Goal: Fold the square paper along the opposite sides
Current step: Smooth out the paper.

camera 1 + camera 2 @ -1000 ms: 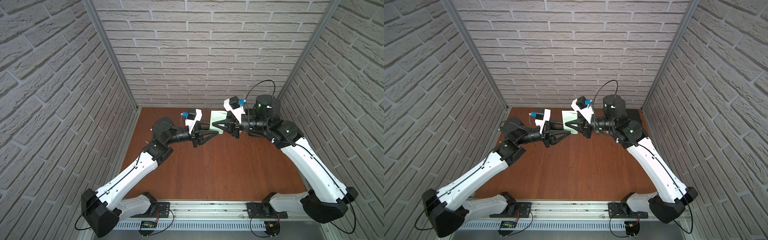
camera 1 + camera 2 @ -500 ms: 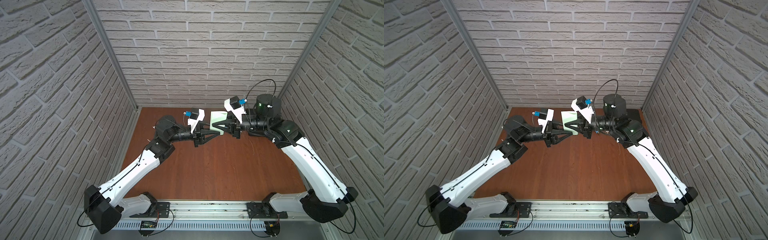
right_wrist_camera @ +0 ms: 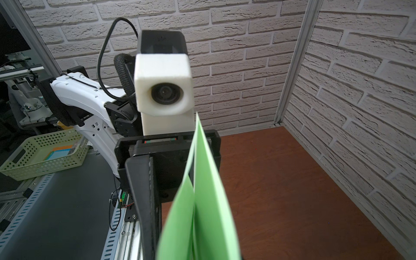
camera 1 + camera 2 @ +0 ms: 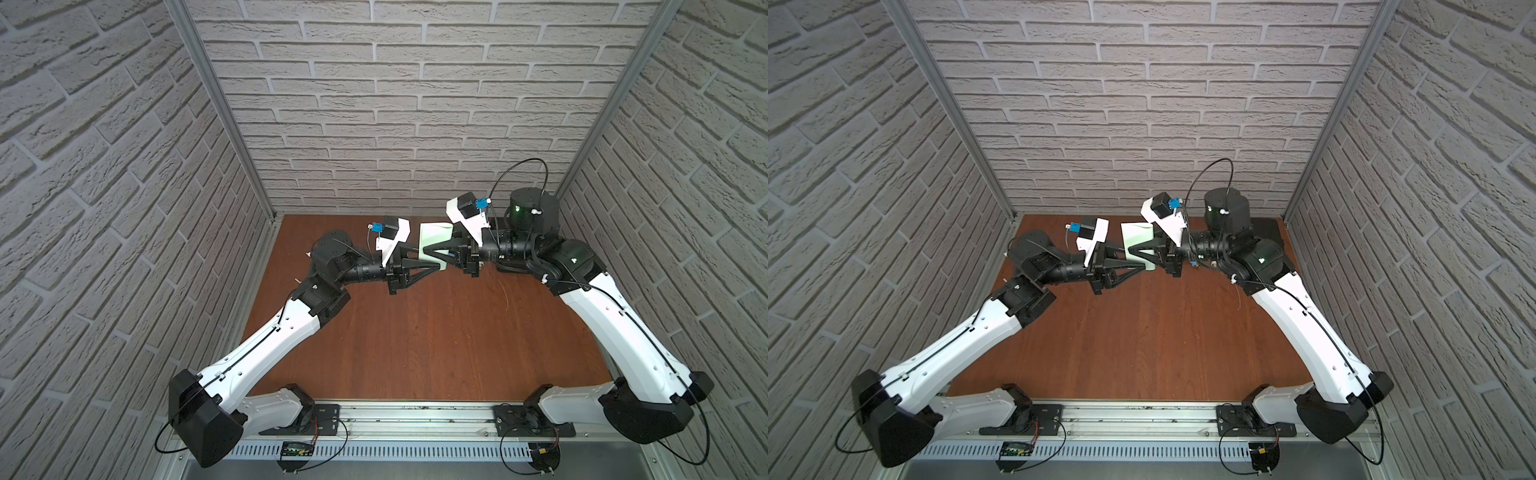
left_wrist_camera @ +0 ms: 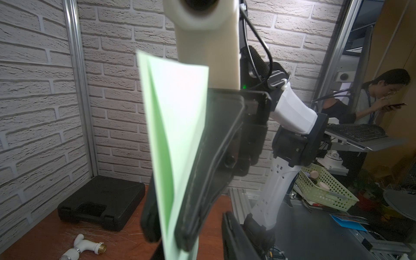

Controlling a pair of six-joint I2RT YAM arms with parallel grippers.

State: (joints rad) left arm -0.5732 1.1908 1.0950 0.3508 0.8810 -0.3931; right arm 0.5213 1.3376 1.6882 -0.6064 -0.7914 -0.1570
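Square paper (image 4: pixel 434 241) doubled over, held above surface (image 4: pixel 415 332), clamped in right tool (image 4: pixel 428 250). Left tool (image 4: pixel 432 266) at paper's near edge, jaws apart, narrow. Step: pinching fold. Next: left tool clamps fold, runs crease.

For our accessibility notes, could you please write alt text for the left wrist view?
A folded pale green paper stands upright, pinched in the right gripper, before a white brick wall. On the wooden table behind lie a black case and a white pipe fitting.
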